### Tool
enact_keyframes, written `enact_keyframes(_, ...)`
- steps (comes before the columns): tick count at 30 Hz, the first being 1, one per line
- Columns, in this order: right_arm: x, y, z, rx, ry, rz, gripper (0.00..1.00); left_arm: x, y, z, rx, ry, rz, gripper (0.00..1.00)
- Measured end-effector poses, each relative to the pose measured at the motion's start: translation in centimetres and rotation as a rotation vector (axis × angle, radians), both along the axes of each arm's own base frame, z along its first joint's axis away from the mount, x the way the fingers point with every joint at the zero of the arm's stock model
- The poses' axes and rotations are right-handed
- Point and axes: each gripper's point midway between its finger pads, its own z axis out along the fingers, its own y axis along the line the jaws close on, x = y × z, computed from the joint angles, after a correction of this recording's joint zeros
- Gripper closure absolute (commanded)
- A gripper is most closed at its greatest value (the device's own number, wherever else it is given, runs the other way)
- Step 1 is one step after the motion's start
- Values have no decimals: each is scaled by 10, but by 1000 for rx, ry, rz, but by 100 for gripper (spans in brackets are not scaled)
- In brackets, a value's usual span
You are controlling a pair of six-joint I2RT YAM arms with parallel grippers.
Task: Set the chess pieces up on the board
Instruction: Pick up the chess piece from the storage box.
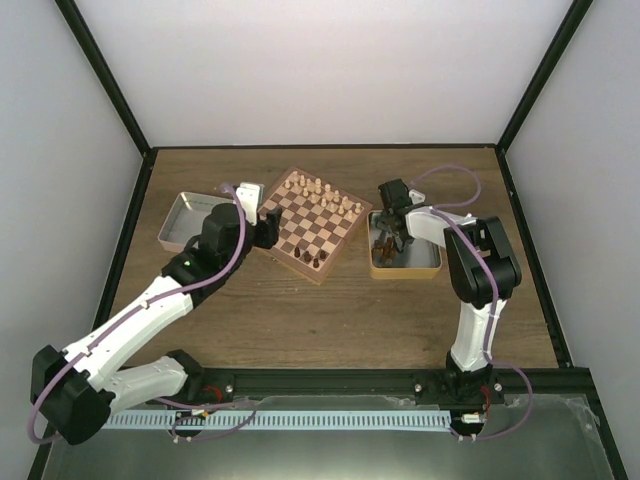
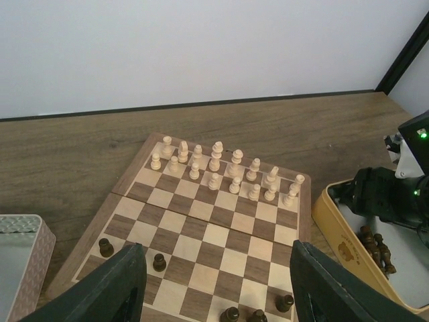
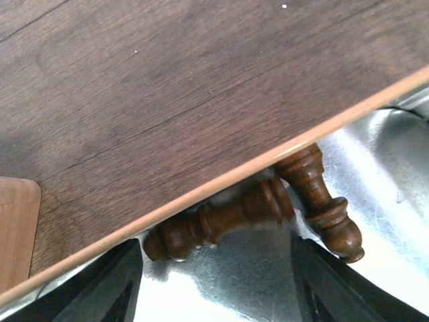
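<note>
The chessboard lies at the table's middle, turned diagonally; it also shows in the left wrist view. Several dark brown pieces stand along its near edge. More dark pieces lie in the yellow tin to the right of the board. My right gripper is open inside that tin. Its jaws stand on either side of a lying dark piece, with another piece beside it. My left gripper is open and empty over the board's near left edge.
Pale cream pieces fill the board's far rows. A silver tin sits left of the board, partly under my left arm. The yellow tin's rim crosses the right wrist view. Black frame posts edge the table.
</note>
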Motion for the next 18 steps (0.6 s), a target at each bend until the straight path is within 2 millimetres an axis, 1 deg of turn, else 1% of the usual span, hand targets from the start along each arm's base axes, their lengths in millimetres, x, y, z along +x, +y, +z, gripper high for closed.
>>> enact_keyframes(3, 1, 1, 0, 0, -2, 18, 28, 1, -1, -1, 1, 2, -1, 39)
enact_keyframes(10, 6, 6, 3, -30, -10, 114, 28, 2, -2, -5, 6, 10, -4, 39)
enact_keyframes(13, 8, 6, 4, -47, -16, 140, 33, 2, -2, -6, 7, 13, -4, 39)
enact_keyframes(18, 7, -8, 2, -62, 1, 111, 44, 3, -3, -7, 9, 16, -5, 39)
